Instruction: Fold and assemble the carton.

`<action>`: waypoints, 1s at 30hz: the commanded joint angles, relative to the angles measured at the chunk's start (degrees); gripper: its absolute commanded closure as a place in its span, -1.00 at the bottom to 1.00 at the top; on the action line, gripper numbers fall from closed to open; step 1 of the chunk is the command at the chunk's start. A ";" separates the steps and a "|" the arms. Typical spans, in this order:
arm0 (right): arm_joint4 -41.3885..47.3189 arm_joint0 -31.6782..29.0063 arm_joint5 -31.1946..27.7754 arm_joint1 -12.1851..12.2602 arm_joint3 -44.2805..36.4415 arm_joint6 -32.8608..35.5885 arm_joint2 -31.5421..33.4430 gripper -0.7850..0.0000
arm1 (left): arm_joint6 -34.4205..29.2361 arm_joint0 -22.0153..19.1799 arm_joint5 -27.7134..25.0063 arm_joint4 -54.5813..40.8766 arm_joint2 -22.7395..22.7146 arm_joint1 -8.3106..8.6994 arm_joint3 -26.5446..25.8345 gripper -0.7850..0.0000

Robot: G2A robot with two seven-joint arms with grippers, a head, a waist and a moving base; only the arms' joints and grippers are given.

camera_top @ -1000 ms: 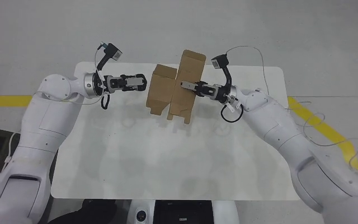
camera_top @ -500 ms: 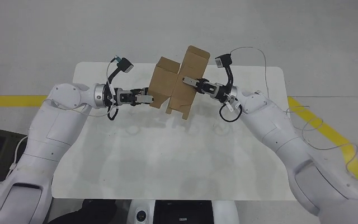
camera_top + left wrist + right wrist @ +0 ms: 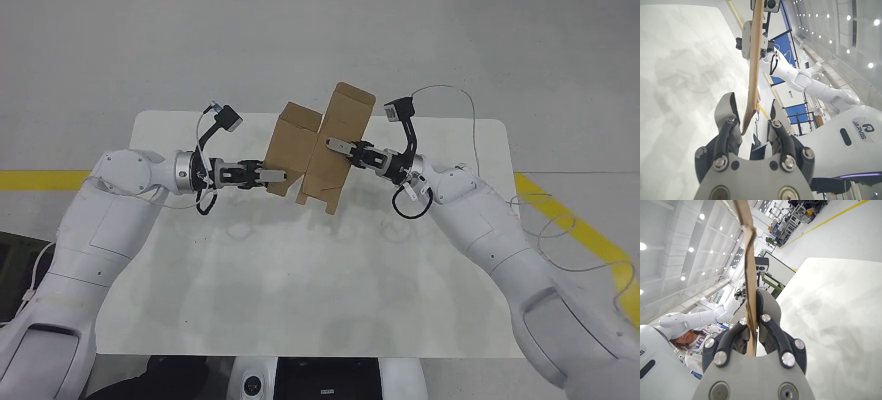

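Observation:
A flat brown carton (image 3: 320,150) is held up off the white table (image 3: 300,290), tilted, above the table's far middle. My right gripper (image 3: 333,147) is shut on the carton's edge, and the right wrist view shows the cardboard sheet (image 3: 750,281) edge-on, clamped between the jaws. My left gripper (image 3: 280,175) stands open at the carton's lower left corner. In the left wrist view the carton's edge (image 3: 753,75) runs between the spread fingers (image 3: 730,106) without being pinched.
The table's near half is bare white surface. A yellow floor line (image 3: 25,180) runs past both ends of the table.
My left gripper has moved right to the carton's lower left corner and now straddles its edge. The right gripper held the carton still.

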 commanded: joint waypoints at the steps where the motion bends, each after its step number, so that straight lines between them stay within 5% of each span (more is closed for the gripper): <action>1: -0.18 -0.09 0.00 -0.10 0.14 0.14 0.39 1.00 | -0.25 -0.13 0.21 -0.27 0.03 -0.07 0.19 0.72; 6: -0.49 -0.43 0.20 -0.41 0.21 0.66 1.44 1.00 | -0.91 -0.40 1.15 -1.16 -0.02 -0.23 0.89 1.00; 7: -0.52 -0.49 0.21 -0.46 0.21 0.78 1.66 0.71 | -0.94 -0.46 1.37 -1.24 -0.02 -0.27 1.06 1.00; 8: -0.50 -0.55 0.22 -0.52 0.21 0.86 1.89 0.09 | -0.94 -0.50 1.61 -1.33 0.01 -0.31 1.21 1.00; 9: -0.69 -0.55 0.21 -0.56 0.32 0.96 2.12 -1.00 | -1.06 -0.53 1.96 -1.64 0.04 -0.37 1.31 1.00; 22: -8.80 -0.06 2.04 2.19 3.63 2.88 8.43 -1.00 | -8.27 -2.87 7.40 -2.22 -2.97 0.51 2.26 1.00; 30: -10.15 -2.31 8.47 4.83 -0.39 12.59 11.57 -1.00 | -15.09 -2.79 13.54 0.77 -2.56 1.90 -2.91 1.00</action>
